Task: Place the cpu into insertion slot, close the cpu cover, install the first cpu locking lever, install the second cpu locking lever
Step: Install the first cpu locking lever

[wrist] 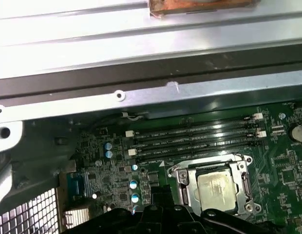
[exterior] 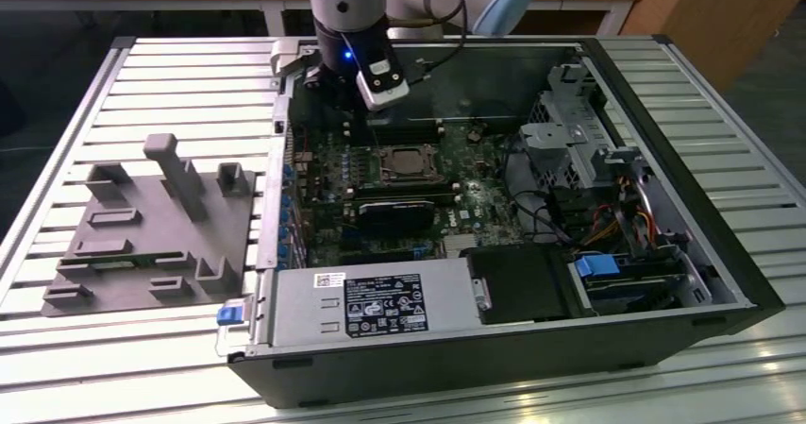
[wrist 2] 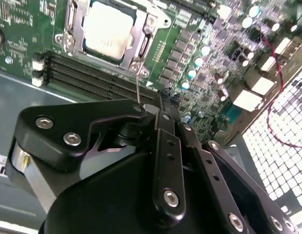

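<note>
The cpu [wrist 2: 108,30] is a small square chip with a dull silver top. It lies flat in the insertion slot [exterior: 405,162] on the green motherboard, where the first wrist view shows the cpu [wrist: 217,187] too. The cpu cover [wrist 2: 142,36], a thin silvery frame, lies down around the chip. A thin metal lever [wrist 2: 137,83] stands up from the socket's corner and ends beside my fingertips. My black gripper [wrist 2: 163,100] is shut, hanging above the board just off the socket, with nothing seen between its fingers. The arm [exterior: 346,18] reaches down over the case's back part.
The open computer case [exterior: 705,254] lies on a slatted metal table. Long black memory slots [wrist 2: 92,73] run beside the socket. A power supply [exterior: 365,301] and a drive cage [exterior: 592,150] stand inside. A grey fixture tray [exterior: 151,226] sits at the exterior view's left.
</note>
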Robot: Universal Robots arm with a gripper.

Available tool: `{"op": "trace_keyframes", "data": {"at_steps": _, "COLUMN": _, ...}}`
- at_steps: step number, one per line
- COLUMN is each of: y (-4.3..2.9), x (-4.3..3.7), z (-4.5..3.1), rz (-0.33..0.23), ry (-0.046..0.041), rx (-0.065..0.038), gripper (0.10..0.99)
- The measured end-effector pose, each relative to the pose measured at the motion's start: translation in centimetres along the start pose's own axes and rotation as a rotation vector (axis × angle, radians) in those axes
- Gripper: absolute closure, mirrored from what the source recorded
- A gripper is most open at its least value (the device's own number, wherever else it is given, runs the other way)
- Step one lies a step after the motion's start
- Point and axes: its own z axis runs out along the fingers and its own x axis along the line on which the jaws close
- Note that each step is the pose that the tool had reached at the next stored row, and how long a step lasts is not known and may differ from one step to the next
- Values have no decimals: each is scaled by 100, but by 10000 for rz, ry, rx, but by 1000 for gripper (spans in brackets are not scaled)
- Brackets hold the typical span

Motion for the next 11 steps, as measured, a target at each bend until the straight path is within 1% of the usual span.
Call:
{"op": "trace_keyframes", "data": {"at_steps": 2, "y": -3, "x": 19, "z": 3, "rz": -2, "ry": -25, "rx": -168, "gripper": 980}}
{"op": "trace_keyframes", "data": {"at_steps": 4, "y": -7, "x": 35, "z": 8, "rz": -4, "ry": -31, "rx": -359, "gripper": 980}}
{"op": "trace_keyframes", "data": {"at_steps": 9, "y": -12, "x": 59, "z": 19, "rz": 9, "ry": 1, "rx": -900, "gripper": 980}}
{"op": "trace_keyframes", "data": {"at_steps": 10, "y": -12, "x": 59, "z": 21, "rz": 11, "ry": 10, "rx": -997, "gripper": 980}}
{"op": "trace_keyframes", "data": {"at_steps": 11, "y": -13, "x": 59, "z": 23, "rz": 12, "ry": 15, "rx": -1053, "gripper": 980}}
